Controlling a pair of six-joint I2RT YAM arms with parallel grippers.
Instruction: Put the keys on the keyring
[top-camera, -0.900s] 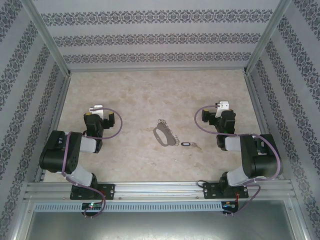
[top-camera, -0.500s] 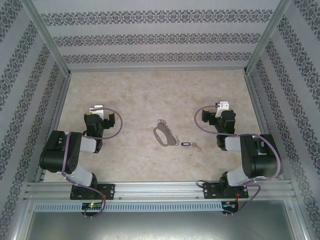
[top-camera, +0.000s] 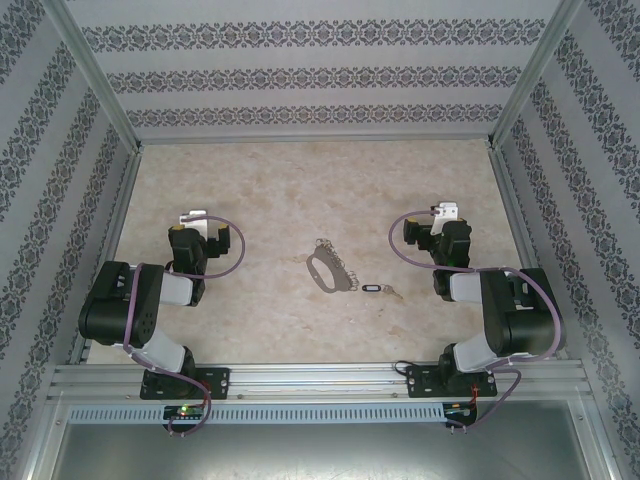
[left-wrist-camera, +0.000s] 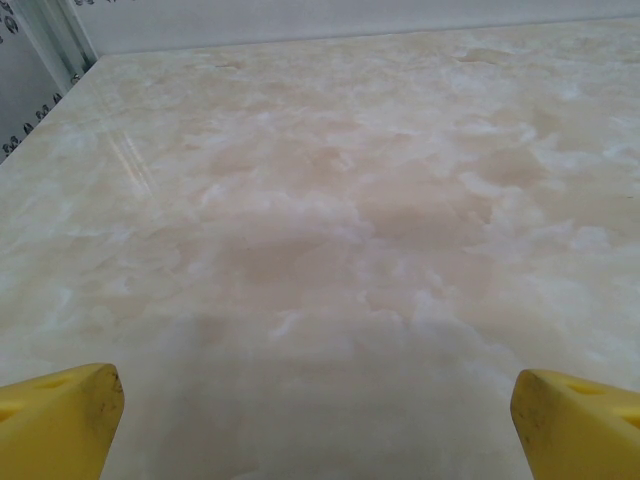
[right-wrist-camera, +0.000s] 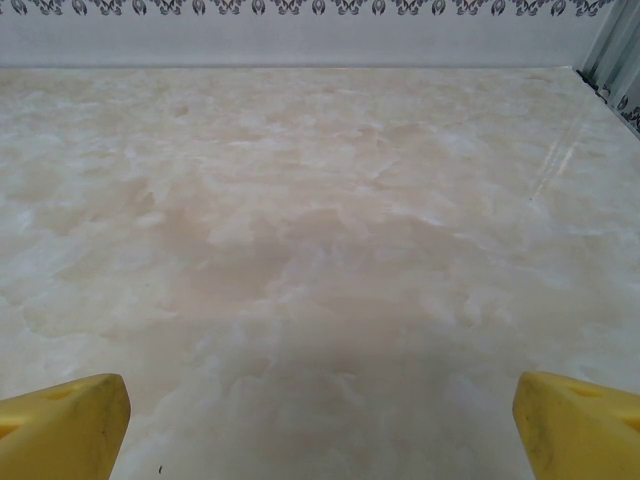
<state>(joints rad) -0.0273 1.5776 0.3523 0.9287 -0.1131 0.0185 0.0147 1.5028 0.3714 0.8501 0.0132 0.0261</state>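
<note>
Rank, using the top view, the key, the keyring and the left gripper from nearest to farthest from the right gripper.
1. key, mid-table, closest to the right gripper.
2. keyring, just left of the key.
3. left gripper, far left side.

- The keyring (top-camera: 328, 268) is lying flat on the bench (top-camera: 300, 180), near its middle, between the two arms.
- The key (top-camera: 372, 289) is lying on the bench just right of the keyring and slightly nearer the arm bases, with a small gap between them.
- The left claw (top-camera: 192, 217) is pointing toward the far wall (top-camera: 300, 80), well left of the keyring.
- The right claw (top-camera: 446, 212) is pointing the same way, right of the key and well apart from it.
- Bare bench is stretching ahead of both claws to the far wall.
</note>
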